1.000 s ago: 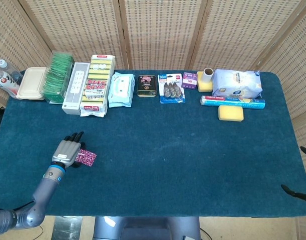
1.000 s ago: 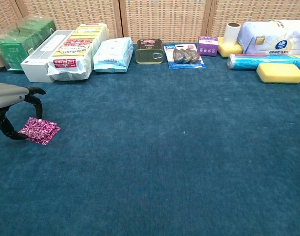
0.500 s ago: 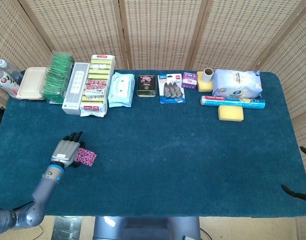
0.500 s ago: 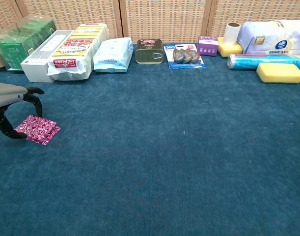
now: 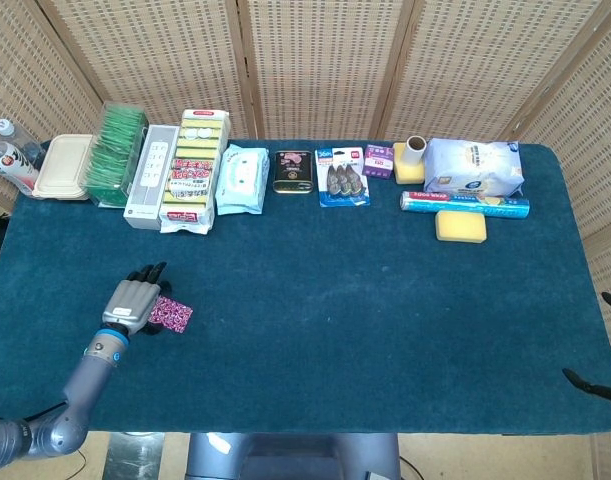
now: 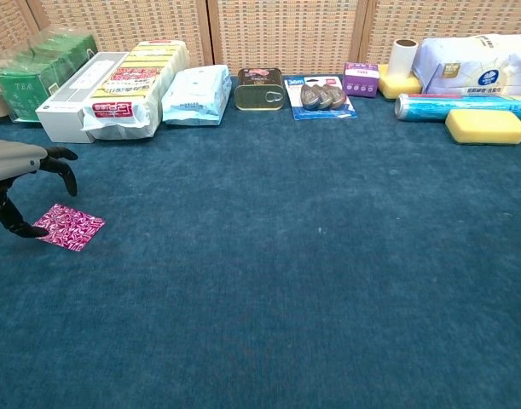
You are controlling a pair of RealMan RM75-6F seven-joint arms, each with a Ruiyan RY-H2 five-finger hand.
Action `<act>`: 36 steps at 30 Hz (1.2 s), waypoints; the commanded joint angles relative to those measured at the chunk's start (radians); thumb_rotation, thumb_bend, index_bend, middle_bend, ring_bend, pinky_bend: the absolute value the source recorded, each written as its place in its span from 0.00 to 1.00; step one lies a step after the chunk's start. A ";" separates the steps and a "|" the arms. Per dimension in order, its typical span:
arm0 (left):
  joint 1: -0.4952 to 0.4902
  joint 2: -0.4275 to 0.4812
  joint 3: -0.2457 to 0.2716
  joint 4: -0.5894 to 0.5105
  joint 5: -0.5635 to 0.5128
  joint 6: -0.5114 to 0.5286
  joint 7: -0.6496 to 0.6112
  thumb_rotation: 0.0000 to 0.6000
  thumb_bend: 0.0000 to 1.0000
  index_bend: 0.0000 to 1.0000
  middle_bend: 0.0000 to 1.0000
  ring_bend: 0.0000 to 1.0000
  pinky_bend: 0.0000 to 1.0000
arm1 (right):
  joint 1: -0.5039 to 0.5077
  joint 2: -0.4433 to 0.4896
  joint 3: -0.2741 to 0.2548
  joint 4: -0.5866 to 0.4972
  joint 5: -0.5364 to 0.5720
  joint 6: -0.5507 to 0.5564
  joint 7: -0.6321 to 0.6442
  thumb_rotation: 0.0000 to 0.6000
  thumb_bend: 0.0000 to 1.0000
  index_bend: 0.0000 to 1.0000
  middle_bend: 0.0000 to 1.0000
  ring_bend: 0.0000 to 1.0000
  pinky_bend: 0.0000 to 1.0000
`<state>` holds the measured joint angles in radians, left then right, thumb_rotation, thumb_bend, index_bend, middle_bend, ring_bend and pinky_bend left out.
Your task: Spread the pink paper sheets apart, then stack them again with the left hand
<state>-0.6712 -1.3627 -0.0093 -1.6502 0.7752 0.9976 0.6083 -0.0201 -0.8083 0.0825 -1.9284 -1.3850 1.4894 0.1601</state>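
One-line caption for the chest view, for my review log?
Left hand arched over the edge of the pink paper sheets lying flat on the blue table, household goods lined along the back.

Head view overhead; chest view low, nearer.

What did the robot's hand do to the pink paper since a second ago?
The left hand has lifted a little: its upper finger rose off the pink paper, which now lies flat on the table with only a lower fingertip at its left corner. The paper barely moved. The boxes and packets along the back stayed put.
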 commanded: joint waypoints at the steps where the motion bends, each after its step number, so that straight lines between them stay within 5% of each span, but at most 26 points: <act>1: 0.017 0.027 -0.003 -0.021 0.039 0.014 -0.041 1.00 0.21 0.13 0.00 0.00 0.14 | -0.001 -0.004 -0.004 0.003 -0.005 0.000 -0.001 1.00 0.00 0.07 0.00 0.00 0.00; 4: 0.040 0.053 0.001 -0.041 0.097 0.032 -0.091 1.00 0.19 0.00 0.00 0.00 0.14 | 0.002 -0.008 -0.002 0.002 -0.001 -0.003 -0.008 1.00 0.00 0.07 0.00 0.00 0.00; 11: 0.148 0.130 0.037 -0.071 0.366 0.171 -0.275 1.00 0.12 0.00 0.00 0.00 0.14 | 0.004 -0.017 -0.004 0.005 -0.003 -0.005 -0.028 1.00 0.00 0.07 0.00 0.00 0.00; 18: 0.366 0.166 0.112 -0.053 0.650 0.541 -0.382 1.00 0.11 0.00 0.00 0.00 0.13 | 0.013 -0.042 -0.004 0.020 -0.010 -0.002 -0.093 1.00 0.00 0.07 0.00 0.00 0.00; 36: 0.521 0.235 0.152 -0.111 0.816 0.698 -0.416 1.00 0.11 0.00 0.00 0.00 0.12 | 0.026 -0.217 0.043 0.141 -0.029 0.119 -0.302 1.00 0.00 0.07 0.00 0.00 0.00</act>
<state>-0.1583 -1.1352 0.1430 -1.7546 1.5831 1.6864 0.2004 -0.0030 -0.9984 0.1172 -1.8139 -1.4061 1.5988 -0.1254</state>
